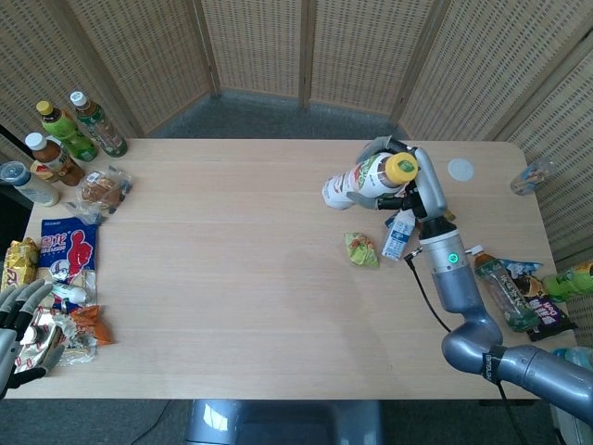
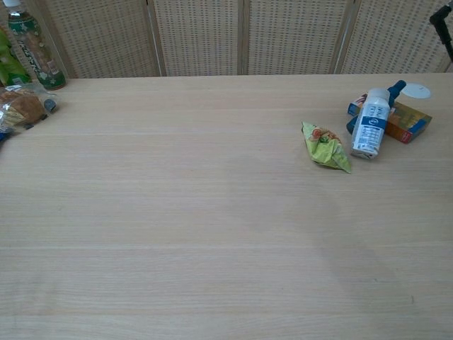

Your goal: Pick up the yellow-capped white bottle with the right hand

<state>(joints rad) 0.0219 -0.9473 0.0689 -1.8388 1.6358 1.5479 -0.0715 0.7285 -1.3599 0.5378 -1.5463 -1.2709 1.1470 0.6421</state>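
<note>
A: Yellow-capped white bottle (image 1: pixel 363 180) is off the counter (image 1: pixel 232 278), tilted, cap toward the arm, held up above the green snack packet (image 1: pixel 361 248).

B: Grip?

A: Right hand (image 1: pixel 400 176) has its fingers (image 1: pixel 374 148) wrapped round the upper body near the cap. Looks like light, smooth plastic, probably slippery, so mid-body is the safer hold.

B: Left hand?

A: Left hand (image 1: pixel 17 324) sits at the counter edge, fingers spread, holding nothing.
</note>
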